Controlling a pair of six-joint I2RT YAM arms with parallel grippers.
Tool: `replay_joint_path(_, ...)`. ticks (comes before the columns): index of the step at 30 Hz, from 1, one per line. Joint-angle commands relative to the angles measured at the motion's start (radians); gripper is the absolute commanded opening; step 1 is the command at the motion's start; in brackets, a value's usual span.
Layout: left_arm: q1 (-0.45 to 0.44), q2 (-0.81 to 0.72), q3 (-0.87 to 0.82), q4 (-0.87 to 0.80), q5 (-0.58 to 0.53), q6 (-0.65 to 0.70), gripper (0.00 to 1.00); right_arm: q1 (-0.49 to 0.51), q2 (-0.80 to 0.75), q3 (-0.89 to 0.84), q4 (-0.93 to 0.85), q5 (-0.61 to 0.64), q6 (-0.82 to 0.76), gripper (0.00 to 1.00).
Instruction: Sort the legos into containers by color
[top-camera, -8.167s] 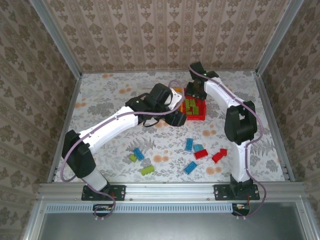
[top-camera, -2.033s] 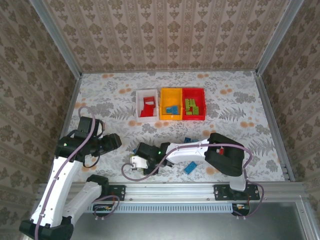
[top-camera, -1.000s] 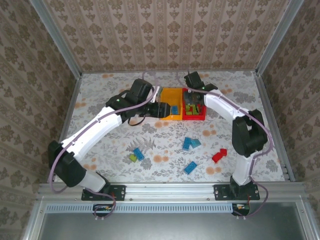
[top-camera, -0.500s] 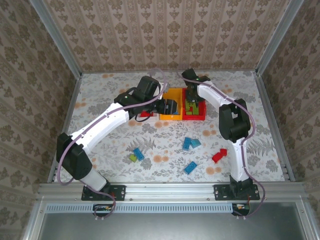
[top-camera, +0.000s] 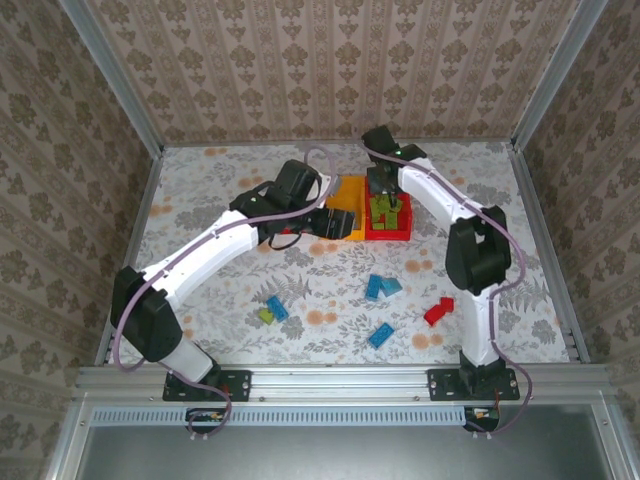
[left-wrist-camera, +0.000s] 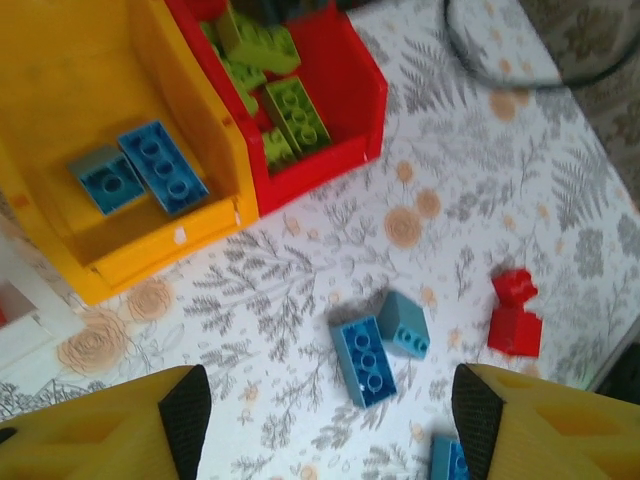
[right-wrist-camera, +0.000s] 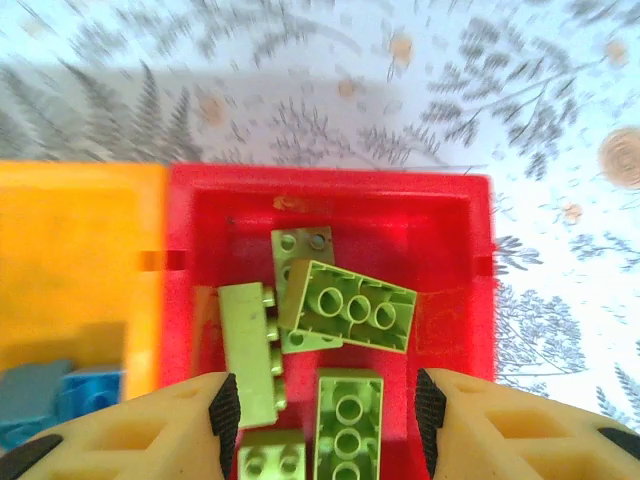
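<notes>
Right hand (right-wrist-camera: 325, 410) spread empty above red bin (right-wrist-camera: 330, 190), left hand (left-wrist-camera: 327, 410) spread empty, white bin (left-wrist-camera: 20, 310) mostly cut off

The left wrist view is cutting off the white bin (left-wrist-camera: 25, 322) at its left edge and a blue brick (left-wrist-camera: 447, 462) at the bottom. From above, the left arm (top-camera: 215, 245) is covering that bin and seemingly half the yellow bin (top-camera: 348, 187).

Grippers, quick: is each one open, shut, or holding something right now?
Left gripper: open, fingers wide apart, nothing between them.
Right gripper: open over the red bin, holding nothing.
</notes>
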Motion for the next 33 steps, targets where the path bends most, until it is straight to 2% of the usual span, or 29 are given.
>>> replay_joint_path(1, -0.06, 0.038, -0.017, -0.075, 0.055, 0.121, 0.7, 0.008, -0.214, -0.094, 0.025, 0.02, 0.05, 0.54)
replay_joint_path(5, -0.156, 0.12, -0.008, -0.132, 0.029, 0.211, 0.74, 0.008, -0.451, -0.337, 0.099, -0.052, 0.093, 0.61)
replay_joint_path(10, -0.243, 0.252, 0.04, -0.152, -0.003, 0.209, 0.78, 0.008, -0.765, -0.622, 0.088, -0.146, 0.173, 0.71)
replay_joint_path(14, -0.293, 0.351, 0.098, -0.174, -0.041, 0.189, 0.81, 0.005, -0.946, -0.736, 0.019, -0.169, 0.225, 0.76)
replay_joint_path(15, -0.302, 0.375, 0.115, -0.181, -0.047, 0.184, 0.86, 0.003, -0.982, -0.753, -0.005, -0.17, 0.236, 0.76)
replay_joint_path(16, -0.312, 0.398, 0.131, -0.191, -0.06, 0.177, 0.87, 0.001, -1.011, -0.765, -0.027, -0.171, 0.241, 0.77)
replay_joint_path(21, -0.323, 0.466, 0.166, -0.218, -0.147, 0.129, 0.88, -0.001, -1.083, -0.795, -0.069, -0.185, 0.257, 0.77)
replay_joint_path(23, -0.324, 0.484, 0.176, -0.212, -0.148, 0.125, 0.87, -0.002, -1.095, -0.797, -0.071, -0.191, 0.264, 0.77)
replay_joint_path(31, -0.327, 0.582, 0.253, -0.226, -0.186, 0.115, 0.81, -0.003, -1.123, -0.799, -0.079, -0.189, 0.277, 0.77)
replay_joint_path(33, -0.327, 0.594, 0.26, -0.214, -0.185, 0.118, 0.75, -0.003, -1.127, -0.8, -0.083, -0.188, 0.277, 0.77)
